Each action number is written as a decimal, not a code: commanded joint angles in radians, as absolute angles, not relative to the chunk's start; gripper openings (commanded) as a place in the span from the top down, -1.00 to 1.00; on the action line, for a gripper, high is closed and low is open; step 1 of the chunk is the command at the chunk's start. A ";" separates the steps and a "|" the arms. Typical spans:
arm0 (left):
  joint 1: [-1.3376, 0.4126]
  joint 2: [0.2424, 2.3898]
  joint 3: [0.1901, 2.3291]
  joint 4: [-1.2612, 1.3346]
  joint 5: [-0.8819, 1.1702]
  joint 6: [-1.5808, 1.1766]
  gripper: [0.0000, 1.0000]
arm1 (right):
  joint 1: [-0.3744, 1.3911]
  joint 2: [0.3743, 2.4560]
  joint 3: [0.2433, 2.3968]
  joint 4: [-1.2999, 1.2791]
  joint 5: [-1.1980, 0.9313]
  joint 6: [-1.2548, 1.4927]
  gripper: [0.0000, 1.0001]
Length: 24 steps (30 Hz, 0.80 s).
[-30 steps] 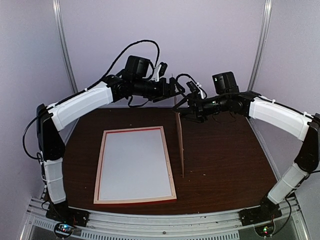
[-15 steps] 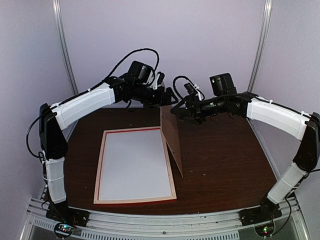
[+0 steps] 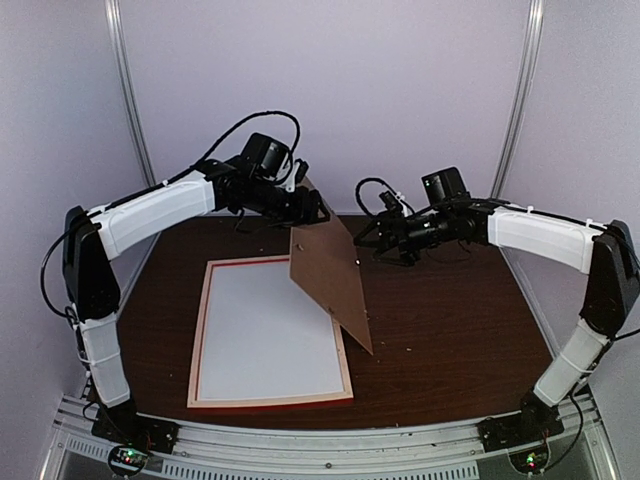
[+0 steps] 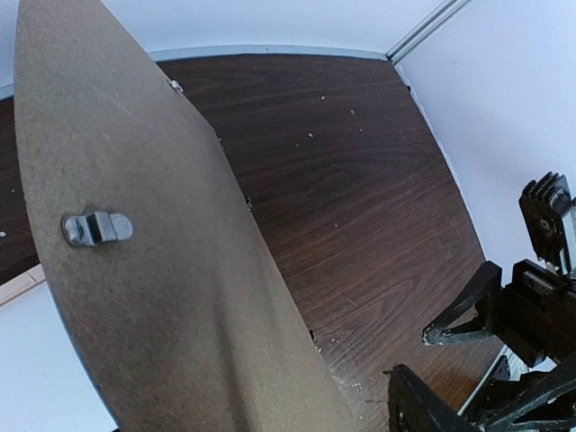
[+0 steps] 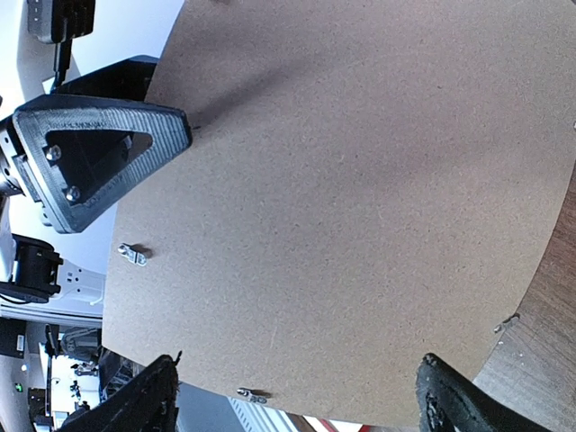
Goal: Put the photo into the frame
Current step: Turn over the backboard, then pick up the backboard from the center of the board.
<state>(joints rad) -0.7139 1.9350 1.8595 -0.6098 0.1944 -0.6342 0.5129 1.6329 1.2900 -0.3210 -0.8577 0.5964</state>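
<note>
The frame (image 3: 270, 400) is laid flat, long axis near-to-far; the tilted backing board (image 3: 330, 275) has the left claw (image 3: 312, 210) closing on it; the right claw (image 3: 366, 236) is spread wide, empty.

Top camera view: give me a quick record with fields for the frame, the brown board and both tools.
Frame: flat on the dark wood table, pale rails up, a white sheet filling it.
Brown board: tilted, upper end raised over the frame's far right corner, lower corner down on the table right of the frame.
Left tool: at the board's raised top corner; grip unclear.
Right tool: open, close to the board's right side.
</note>
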 commanded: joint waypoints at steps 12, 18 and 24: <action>-0.678 1.828 1.719 -0.571 0.199 -0.638 -0.09 | 0.500 1.732 1.290 -0.253 -0.887 0.610 -0.81; -0.665 1.813 1.686 -0.568 0.203 -0.643 0.08 | 0.497 1.751 1.290 -0.250 -0.890 0.607 -0.81; -0.651 1.808 1.649 -0.549 0.229 -0.656 0.28 | 0.495 1.763 1.283 -0.245 -0.890 0.606 -0.81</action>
<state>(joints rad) -0.6640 1.8492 1.6684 -0.6041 0.2012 -0.6514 0.5037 1.7493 1.2892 -0.2710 -0.8764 0.6064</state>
